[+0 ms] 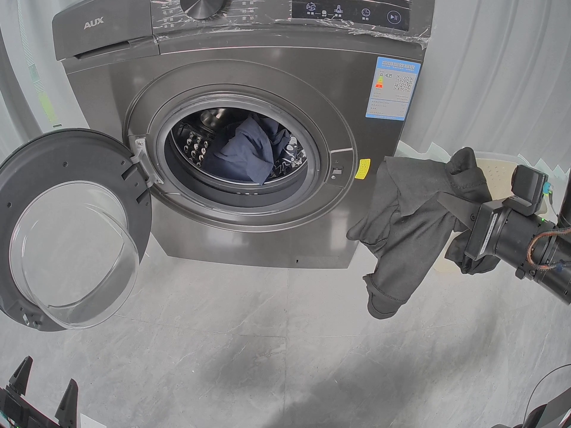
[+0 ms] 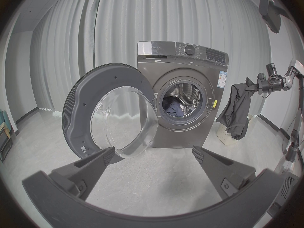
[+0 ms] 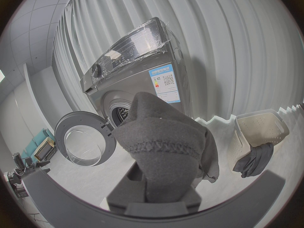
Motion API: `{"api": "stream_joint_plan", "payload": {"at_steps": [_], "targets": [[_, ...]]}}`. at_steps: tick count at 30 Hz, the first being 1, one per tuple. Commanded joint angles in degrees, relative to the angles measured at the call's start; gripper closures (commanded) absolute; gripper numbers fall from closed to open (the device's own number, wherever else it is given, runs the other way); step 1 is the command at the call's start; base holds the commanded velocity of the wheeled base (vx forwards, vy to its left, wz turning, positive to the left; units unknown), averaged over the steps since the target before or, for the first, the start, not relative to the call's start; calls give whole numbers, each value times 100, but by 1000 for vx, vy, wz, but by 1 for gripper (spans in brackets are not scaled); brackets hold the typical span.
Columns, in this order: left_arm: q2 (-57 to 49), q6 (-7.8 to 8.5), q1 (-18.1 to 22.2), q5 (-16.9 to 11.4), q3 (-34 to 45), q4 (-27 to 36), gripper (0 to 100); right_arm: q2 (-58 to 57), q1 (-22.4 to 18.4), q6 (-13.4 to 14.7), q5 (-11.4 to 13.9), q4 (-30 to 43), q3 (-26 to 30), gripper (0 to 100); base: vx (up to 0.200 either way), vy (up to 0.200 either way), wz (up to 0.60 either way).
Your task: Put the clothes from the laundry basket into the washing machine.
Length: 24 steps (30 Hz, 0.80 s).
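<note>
The grey washing machine [image 1: 238, 60] stands with its round door [image 1: 65, 227] swung open to the left. Dark blue clothes [image 1: 247, 150] lie inside the drum. To the right of the machine, my right gripper [image 1: 459, 207] is shut on a dark grey garment [image 1: 410, 227], which hangs from it above the floor. The same garment [image 3: 164, 143] drapes over the fingers in the right wrist view. The cream laundry basket [image 1: 499, 173] sits behind it. Low at the front left, my left gripper [image 1: 44, 390] is open and holds nothing, well short of the door.
Grey tiled floor [image 1: 267, 340] stretches in front of the machine. White curtains [image 1: 505, 60] hang behind. Dark cloth [image 3: 255, 162] hangs against the basket's [image 3: 262, 124] side; I cannot tell whether it is a separate piece. The open door juts out on the left.
</note>
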<state>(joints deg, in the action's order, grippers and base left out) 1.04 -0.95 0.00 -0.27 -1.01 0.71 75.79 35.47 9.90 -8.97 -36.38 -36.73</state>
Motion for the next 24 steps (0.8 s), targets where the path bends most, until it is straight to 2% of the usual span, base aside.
{"api": "stream_joint_plan", "payload": {"at_steps": [1, 8, 22, 24], "targets": [[-104, -2, 0, 0, 66, 0, 0, 15, 3, 3, 1, -1, -1, 100, 0, 200, 0], [-104, -2, 0, 0, 66, 0, 0, 24, 3, 3, 1, -1, -1, 100, 0, 200, 0], [-104, 7, 0, 0, 66, -9, 0, 85, 12, 12, 80, -19, 26, 100, 0, 0, 0], [-104, 86, 18, 53, 92, -27, 0, 85, 118, 3, 62, -10, 34, 100, 0, 0, 0]]}}
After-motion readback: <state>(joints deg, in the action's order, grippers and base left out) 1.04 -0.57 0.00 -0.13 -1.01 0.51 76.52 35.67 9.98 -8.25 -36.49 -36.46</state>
